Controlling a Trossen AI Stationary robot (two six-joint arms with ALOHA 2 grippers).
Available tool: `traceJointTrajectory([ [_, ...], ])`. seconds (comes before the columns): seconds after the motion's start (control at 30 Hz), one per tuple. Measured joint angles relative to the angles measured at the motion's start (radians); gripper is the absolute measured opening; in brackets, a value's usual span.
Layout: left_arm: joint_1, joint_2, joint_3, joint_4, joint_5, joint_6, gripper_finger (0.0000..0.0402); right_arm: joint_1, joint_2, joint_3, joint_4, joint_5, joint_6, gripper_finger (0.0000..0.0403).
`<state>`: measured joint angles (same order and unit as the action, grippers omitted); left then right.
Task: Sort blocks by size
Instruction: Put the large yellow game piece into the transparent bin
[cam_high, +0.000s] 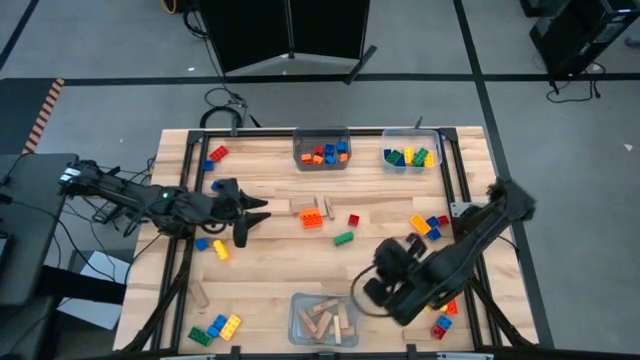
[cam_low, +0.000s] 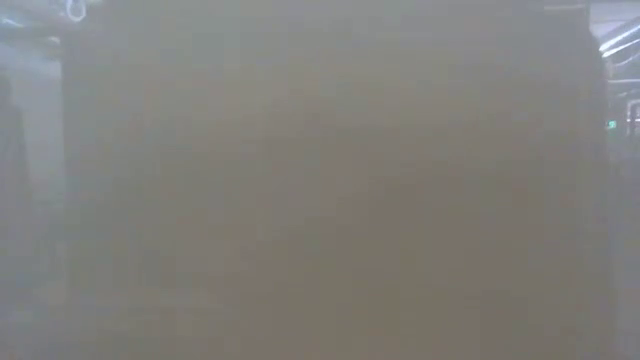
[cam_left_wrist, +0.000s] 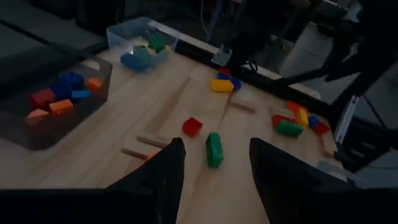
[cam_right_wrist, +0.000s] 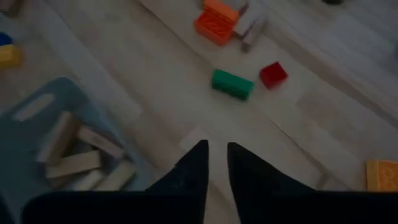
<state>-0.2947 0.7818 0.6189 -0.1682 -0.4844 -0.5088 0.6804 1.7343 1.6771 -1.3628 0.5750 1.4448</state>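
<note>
Studded bricks and tan wooden blocks lie scattered on the wooden table (cam_high: 270, 290). In the middle are an orange brick (cam_high: 311, 218), a red brick (cam_high: 353, 220), a green brick (cam_high: 344, 238) and wooden pieces (cam_high: 305, 205). My left gripper (cam_high: 254, 218) hovers open and empty left of them. Past its fingers, the left wrist view (cam_left_wrist: 216, 143) shows the green brick (cam_left_wrist: 214, 149) and the red brick (cam_left_wrist: 191, 126). My right gripper (cam_high: 362, 288) hovers beside the near bin of wooden blocks (cam_high: 323, 320). Its fingers (cam_right_wrist: 216, 152) stand a narrow gap apart and hold nothing. The low view is blocked.
Two clear bins stand at the far edge: one with orange, red and blue bricks (cam_high: 321, 150), one with yellow, green and blue bricks (cam_high: 411, 153). More bricks lie at the left (cam_high: 212, 247), near left (cam_high: 215, 328), right (cam_high: 430, 225) and near right (cam_high: 443, 318).
</note>
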Motion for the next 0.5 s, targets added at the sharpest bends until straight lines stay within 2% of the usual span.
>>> traceJointTrajectory([
  [0.17,0.000,0.054,0.002,0.027,-0.088,-0.019,0.0188,0.000,-0.230,-0.354,0.201,0.002,-0.001,0.0030],
  [0.3,0.001,0.098,0.002,0.018,-0.131,-0.073,0.0188,0.000,-0.411,-0.603,0.371,-0.019,-0.002,0.0013],
  [0.4,0.000,0.133,0.005,0.004,-0.135,-0.126,0.0188,0.000,-0.527,-0.744,0.433,-0.023,0.004,0.0015],
  [0.5,0.000,0.178,0.060,-0.112,-0.153,-0.186,0.0188,0.000,-0.616,-0.845,0.436,-0.027,0.051,0.0039],
])
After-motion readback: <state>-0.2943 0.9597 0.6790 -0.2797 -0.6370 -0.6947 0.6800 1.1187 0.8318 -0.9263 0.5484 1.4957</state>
